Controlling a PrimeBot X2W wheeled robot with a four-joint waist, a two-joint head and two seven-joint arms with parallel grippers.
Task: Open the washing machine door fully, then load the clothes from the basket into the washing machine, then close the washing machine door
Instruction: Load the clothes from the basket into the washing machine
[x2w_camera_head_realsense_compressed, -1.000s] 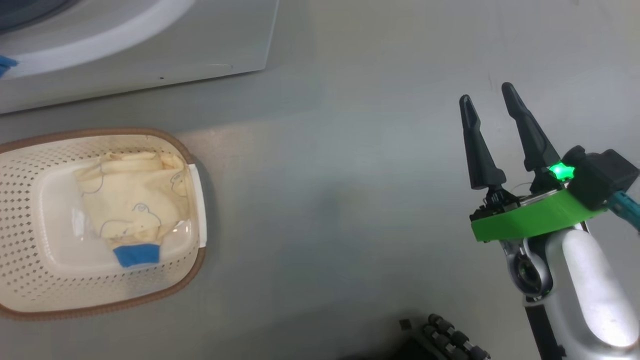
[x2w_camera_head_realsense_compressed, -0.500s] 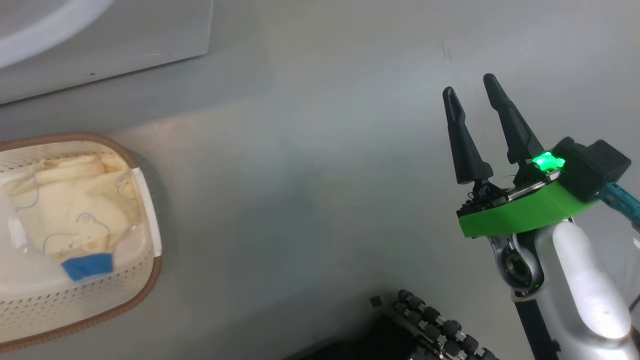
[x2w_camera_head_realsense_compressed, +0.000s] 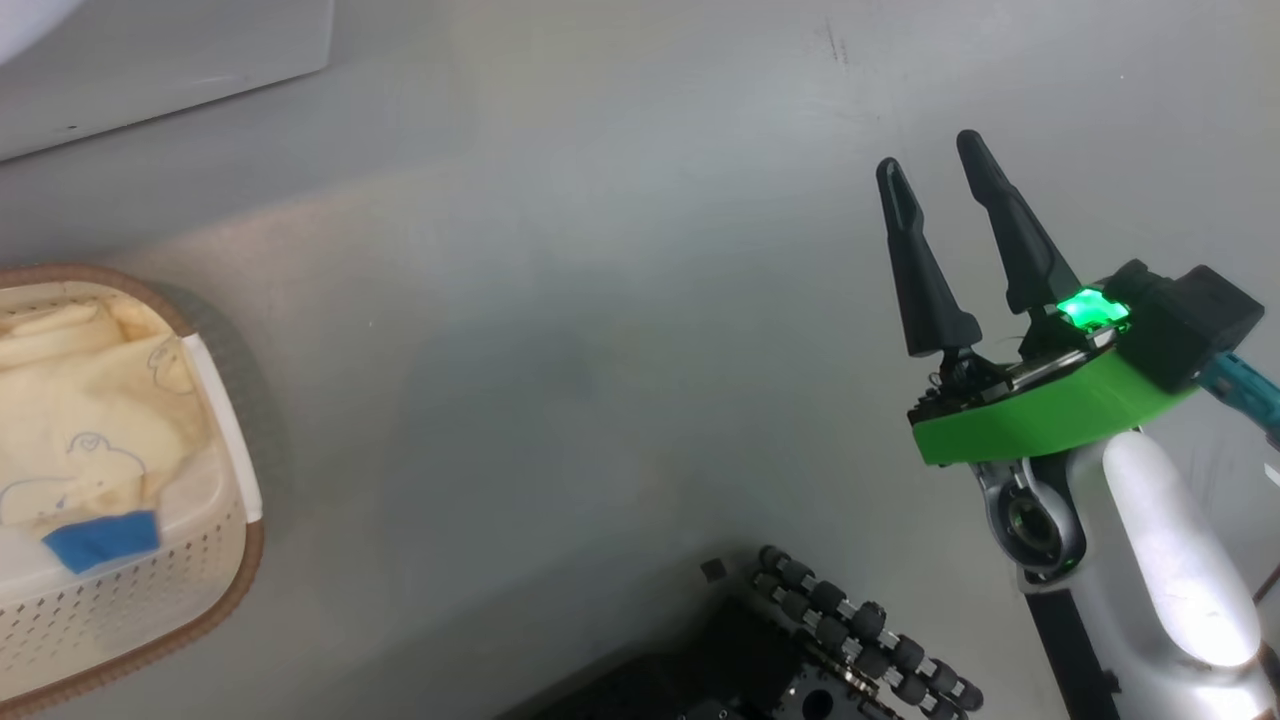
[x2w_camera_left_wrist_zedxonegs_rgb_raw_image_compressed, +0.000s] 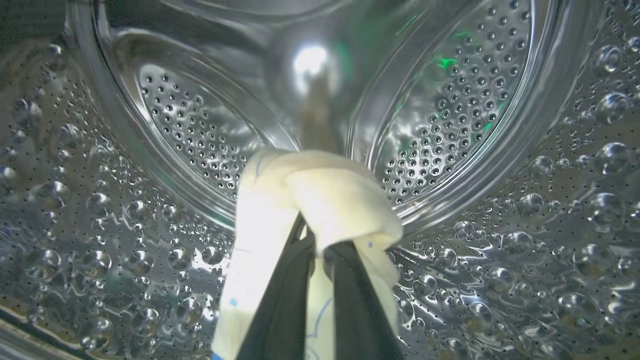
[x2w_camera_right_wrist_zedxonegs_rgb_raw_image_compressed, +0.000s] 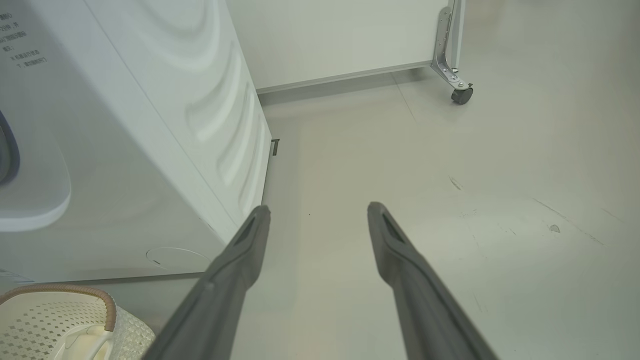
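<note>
Inside the dimpled steel drum (x2w_camera_left_wrist_zedxonegs_rgb_raw_image_compressed: 450, 100) of the washing machine (x2w_camera_right_wrist_zedxonegs_rgb_raw_image_compressed: 125, 150), my left gripper (x2w_camera_left_wrist_zedxonegs_rgb_raw_image_compressed: 317, 250) is pinching a cream garment (x2w_camera_left_wrist_zedxonegs_rgb_raw_image_compressed: 320, 195). Its two dark fingers (x2w_camera_left_wrist_zedxonegs_rgb_raw_image_compressed: 280, 310) are sitting close together. The soft cloth is folding over their tips and hanging down on both sides, with thin blue print lines showing low between them. The garment is hanging in front of the drum's back wall, and I cannot tell whether it is touching the metal.

Out on the grey floor (x2w_camera_head_realsense_compressed: 600, 300), my right gripper (x2w_camera_head_realsense_compressed: 928, 155) is hovering with its fingers spread apart and gripping nothing. A green light is glowing at its base. In the right wrist view, this gripper (x2w_camera_right_wrist_zedxonegs_rgb_raw_image_compressed: 317, 210) is pointing along the floor, with the white side of the machine to its left.

At the left edge of the head view, the basket (x2w_camera_head_realsense_compressed: 255, 540) is standing on the floor, well apart from my right gripper. More of the clothes (x2w_camera_head_realsense_compressed: 80, 440) are lying inside it, pale cream with blue bear outlines and a bright blue patch (x2w_camera_head_realsense_compressed: 100, 540). A white corner of the washing machine is showing at the top left of that view.
</note>
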